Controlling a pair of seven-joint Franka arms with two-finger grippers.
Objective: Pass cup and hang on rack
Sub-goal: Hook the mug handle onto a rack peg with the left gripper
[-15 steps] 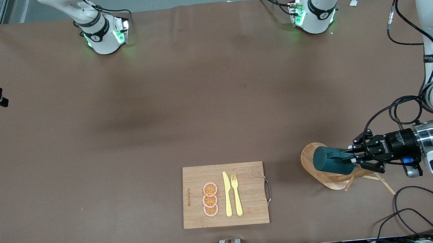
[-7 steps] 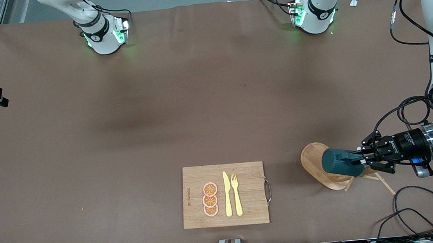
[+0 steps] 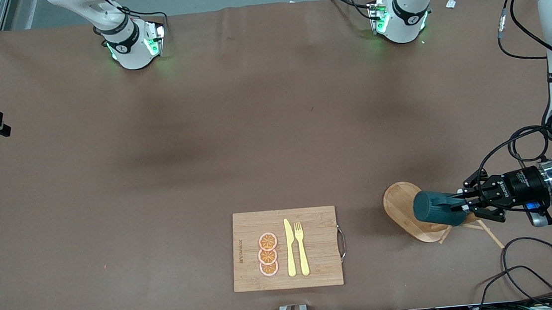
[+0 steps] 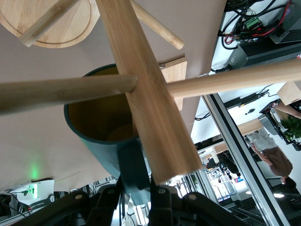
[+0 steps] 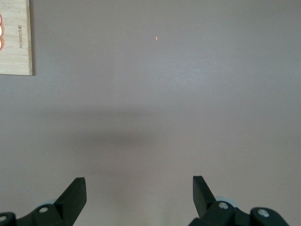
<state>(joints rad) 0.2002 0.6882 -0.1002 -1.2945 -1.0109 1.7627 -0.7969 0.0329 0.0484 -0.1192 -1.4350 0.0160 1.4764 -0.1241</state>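
Observation:
The dark teal cup (image 3: pixel 434 208) lies on its side in the air over the wooden rack's oval base (image 3: pixel 399 205), at the left arm's end of the table. My left gripper (image 3: pixel 460 204) is shut on the cup's handle. In the left wrist view the cup's tan-yellow inside (image 4: pixel 101 123) faces the camera. The rack's thick post (image 4: pixel 146 101) and a thin peg (image 4: pixel 66 92) cross in front of its mouth, and my left gripper (image 4: pixel 138 188) clamps the handle. My right gripper (image 5: pixel 138 188) is open and empty above bare table; its fingers show at the far left edge of the front view.
A bamboo cutting board (image 3: pixel 286 249) with orange slices, a yellow knife and a fork lies near the front edge; its corner shows in the right wrist view (image 5: pixel 16 42). Loose black cables (image 3: pixel 540 266) lie at the front corner by the left arm. Thin pegs (image 3: pixel 488 234) stick out of the rack.
My left gripper has drawn the cup sideways toward the left arm's end of the table, closer against the rack's post. The right arm has not visibly moved.

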